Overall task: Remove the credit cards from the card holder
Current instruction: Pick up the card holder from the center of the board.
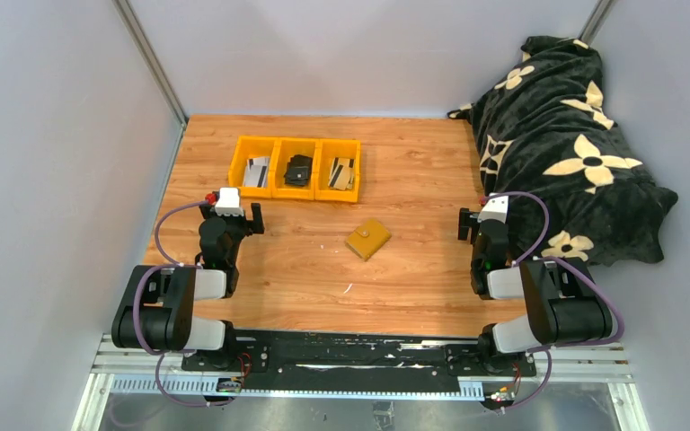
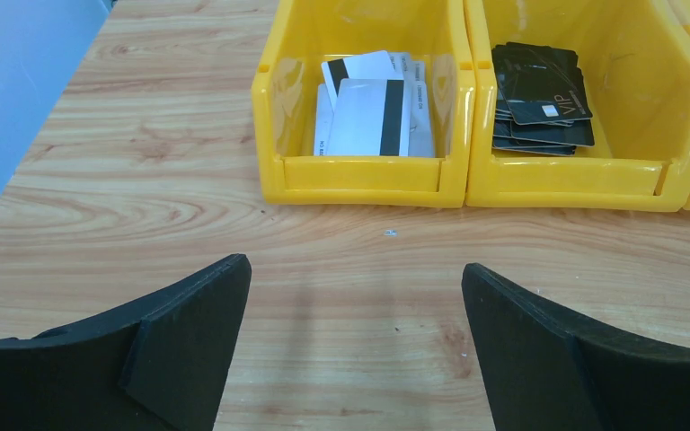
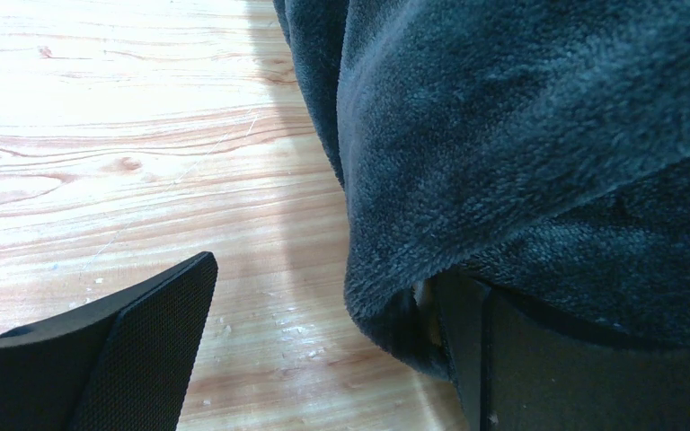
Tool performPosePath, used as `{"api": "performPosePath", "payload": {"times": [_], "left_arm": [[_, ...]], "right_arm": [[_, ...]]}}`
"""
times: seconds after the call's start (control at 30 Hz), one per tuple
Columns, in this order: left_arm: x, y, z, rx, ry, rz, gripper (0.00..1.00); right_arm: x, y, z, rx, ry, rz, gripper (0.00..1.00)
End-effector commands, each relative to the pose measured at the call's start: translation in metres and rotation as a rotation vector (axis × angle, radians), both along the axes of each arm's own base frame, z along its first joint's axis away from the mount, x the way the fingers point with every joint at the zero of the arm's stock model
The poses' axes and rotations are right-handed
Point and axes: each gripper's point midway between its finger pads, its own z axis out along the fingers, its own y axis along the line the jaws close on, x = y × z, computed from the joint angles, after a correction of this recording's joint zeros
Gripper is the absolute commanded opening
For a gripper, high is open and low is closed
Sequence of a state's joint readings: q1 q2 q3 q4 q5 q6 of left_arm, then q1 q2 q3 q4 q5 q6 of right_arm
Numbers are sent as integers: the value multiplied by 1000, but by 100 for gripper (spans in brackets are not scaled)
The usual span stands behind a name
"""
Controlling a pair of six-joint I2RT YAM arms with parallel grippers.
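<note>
The mustard-yellow card holder (image 1: 367, 239) lies shut on the wooden table, midway between the two arms. Its inside is hidden, so no credit cards in it show. My left gripper (image 1: 232, 208) hovers left of the holder, well apart from it, and faces the yellow bins. In the left wrist view this gripper (image 2: 355, 269) is open over bare wood, nothing between its fingers. My right gripper (image 1: 483, 215) is right of the holder, at the blanket's edge. In the right wrist view it (image 3: 328, 274) is open, and the dark fleece (image 3: 521, 135) drapes over its right finger.
Three yellow bins stand in a row at the back. The left bin (image 2: 359, 175) holds white cards with dark stripes (image 2: 368, 117), the middle bin (image 2: 566, 184) black cards (image 2: 539, 99), the right bin (image 1: 340, 171) tan ones. A black flowered blanket (image 1: 566, 153) covers the right side.
</note>
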State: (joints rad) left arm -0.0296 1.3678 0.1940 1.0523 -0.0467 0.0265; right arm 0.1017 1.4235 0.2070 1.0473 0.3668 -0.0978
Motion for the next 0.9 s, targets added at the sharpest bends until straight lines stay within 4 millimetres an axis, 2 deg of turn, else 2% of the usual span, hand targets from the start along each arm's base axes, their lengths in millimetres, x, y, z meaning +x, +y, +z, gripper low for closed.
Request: {"api": "performPosePath", "payload": {"times": [0.0,0.3,0.37,0.43,0.5,0.57,0.6,0.7,0.77,0.8,0.83,0.87], "left_arm": [[2,-1,4,11,-13,-8,100],[3,-1,5,12,-15,-7,100],[2,-1,4,12,-14,-8,100],[2,-1,5,15,-19,-12,100],[4,-1,13,7,-27,-13,100],[9,3,21,-7,0,1,100],[9,5,20,-9,51,5,100],[14,-4,32,32,131,-71,100],[14,-11,38,39,177,-115,100],[16,-3,47,36,183,-108,100],[13,-3,47,31,210,-116,100],[15,-3,57,27,215,-129,100]], "right_arm": [[5,1,9,3,-35,-2,96],[5,0,9,14,-34,2,96],[2,-9,12,23,-53,-56,96],[1,-7,14,23,-60,-34,96],[3,-4,27,-4,-78,-28,96],[1,-5,32,-15,-18,-55,96],[0,-4,43,-1,-14,-57,96],[-6,-5,63,121,-14,-136,96],[-2,6,85,176,-45,-86,96],[3,19,93,203,-44,-15,96],[8,30,105,237,-60,38,96],[11,41,115,282,-67,84,96]]}}
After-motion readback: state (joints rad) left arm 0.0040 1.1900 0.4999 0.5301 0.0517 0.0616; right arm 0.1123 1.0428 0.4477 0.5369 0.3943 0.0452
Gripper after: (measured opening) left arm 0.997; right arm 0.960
